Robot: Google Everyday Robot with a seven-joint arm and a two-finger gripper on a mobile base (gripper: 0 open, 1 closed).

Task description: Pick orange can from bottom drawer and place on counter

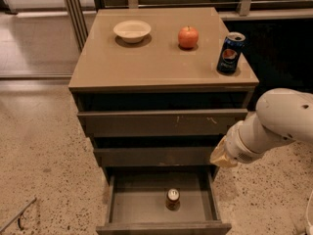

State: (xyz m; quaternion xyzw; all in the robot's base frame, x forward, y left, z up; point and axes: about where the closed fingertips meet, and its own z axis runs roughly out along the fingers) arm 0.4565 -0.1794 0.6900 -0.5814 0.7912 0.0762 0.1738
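Note:
The orange can [172, 199] stands upright in the middle of the open bottom drawer [161, 227], near its front. My gripper [221, 156] is the tan end of the white arm. It hangs at the right edge of the cabinet, level with the middle drawer, above and to the right of the can and not touching it. The tan counter [146, 62] is the cabinet's top.
On the counter stand a white bowl [132, 30], a red apple [188, 36] and a dark blue Pepsi can [230, 53] at the right edge. The two upper drawers [161, 124] stick out slightly. Speckled floor lies around the cabinet.

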